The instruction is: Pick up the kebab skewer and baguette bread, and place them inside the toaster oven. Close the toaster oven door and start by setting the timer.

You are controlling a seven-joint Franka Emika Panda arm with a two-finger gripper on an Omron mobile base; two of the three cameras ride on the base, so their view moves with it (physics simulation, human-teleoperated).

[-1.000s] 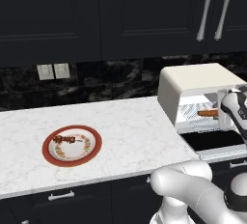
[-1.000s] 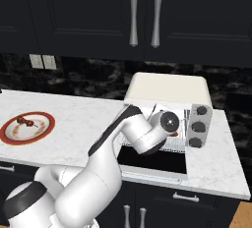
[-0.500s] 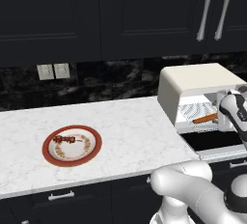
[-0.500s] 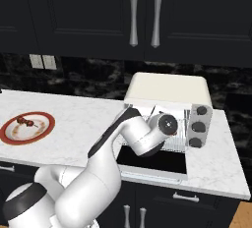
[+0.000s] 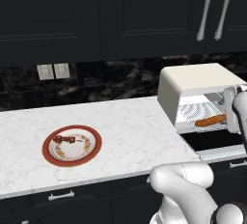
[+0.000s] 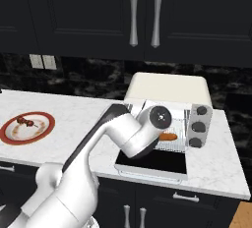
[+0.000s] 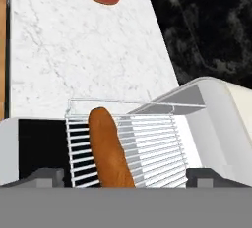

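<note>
Change since a second ago: baguette bread (image 7: 109,151) has left my pincer and now lies flat on the wire rack (image 7: 147,143); in the earlier left base frames it sat higher at the oven mouth, against my hand.
Pincer: my gripper (image 7: 123,182) stands wide apart, clamped on nothing; in the hand view the two dark fingertips (image 7: 47,177) sit at the lower left and lower right, with the loaf's near end between them.
Baguette bread, other views: an orange-brown bar at the right edge of the left base frame (image 5: 211,120), and a small orange stub just right of my wrist in the right base frame (image 6: 169,136).
Toaster oven: cream box (image 5: 193,80) at the right of the left base frame, right of centre in the right base frame (image 6: 170,88), knobs (image 6: 198,126) on its right face.
Toaster oven door: dark glass panel (image 6: 153,162) folded down flat in front of the opening.
Kebab skewer: lies on the red-rimmed plate (image 5: 94,143) at the lower left of the left base frame, stick and chunks (image 5: 65,139) across the plate's upper half; well apart from the oven.
Counter: white marble (image 5: 125,136) carries both plate and oven.
</note>
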